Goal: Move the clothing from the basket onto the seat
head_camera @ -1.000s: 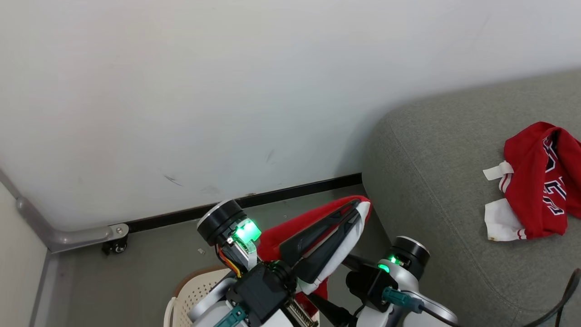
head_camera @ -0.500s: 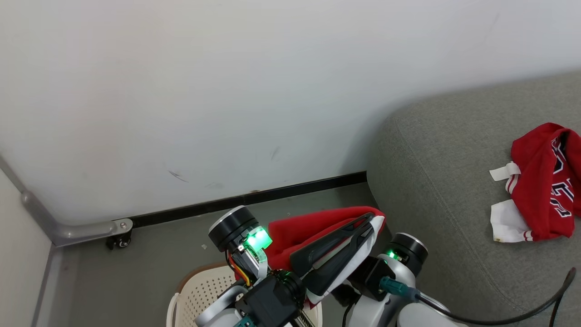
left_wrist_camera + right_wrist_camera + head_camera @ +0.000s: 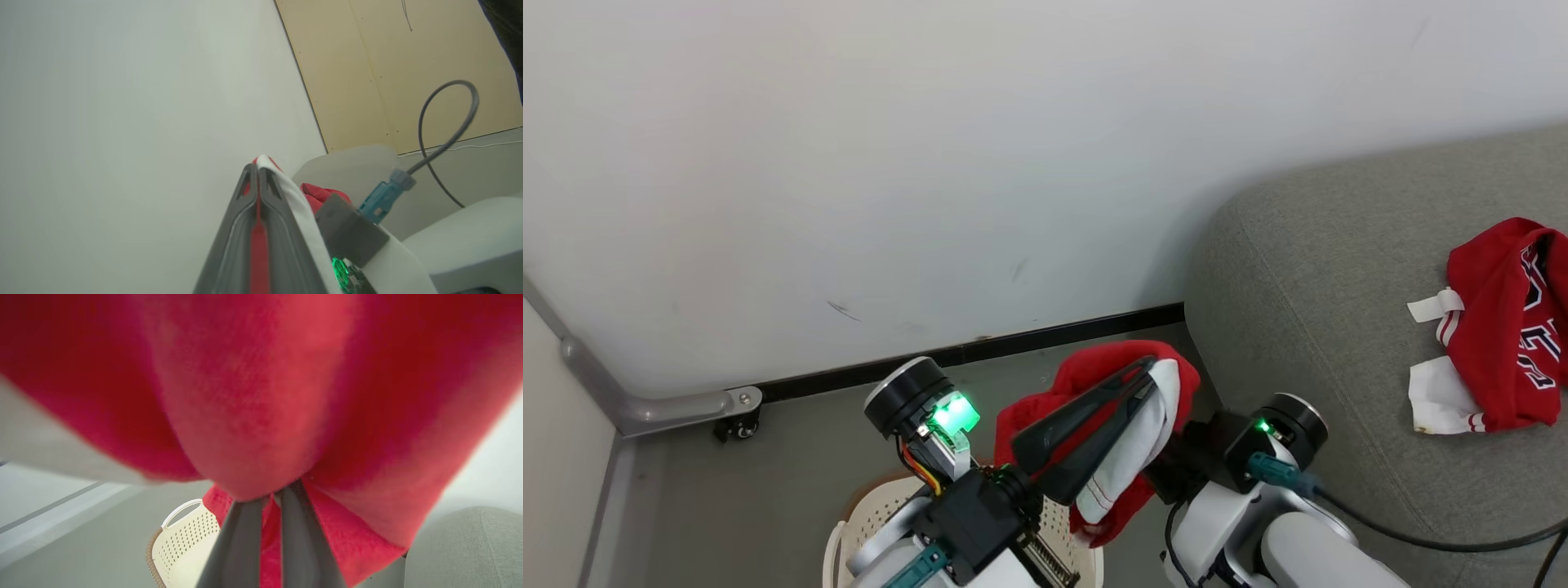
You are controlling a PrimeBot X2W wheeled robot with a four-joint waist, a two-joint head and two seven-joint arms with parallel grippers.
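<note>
- Looking down from the head: held garment (image 3: 1131, 449), red with a white panel, hanging in the air above the basket (image 3: 876, 510) on the floor. Pinched between the pressed-together fingers of the left gripper (image 3: 1148, 367), just short of the rounded corner of the seat (image 3: 1307, 310). Second garment (image 3: 1494, 327) lying crumpled on that seat, well in from the corner.
- Looking along the left wrist: left gripper (image 3: 257, 168) clamped tight, with a thin red strip caught between the fingers. White cloth of the held garment (image 3: 294, 196) draped over one side, against a bare wall.
- Looking along the right wrist: right gripper (image 3: 269, 496) drawn nearly together on red cloth, tips buried in the held garment (image 3: 261, 396). Basket (image 3: 184, 539) below and seat (image 3: 470, 539) off to one side.
- Judged as the carrying step: one piece delivered, this one out of the basket but not yet over the seat.
- Next, probably: swinging across the seat's edge beside the second garment, then parting both pairs of fingers, minding the low hem.
</note>
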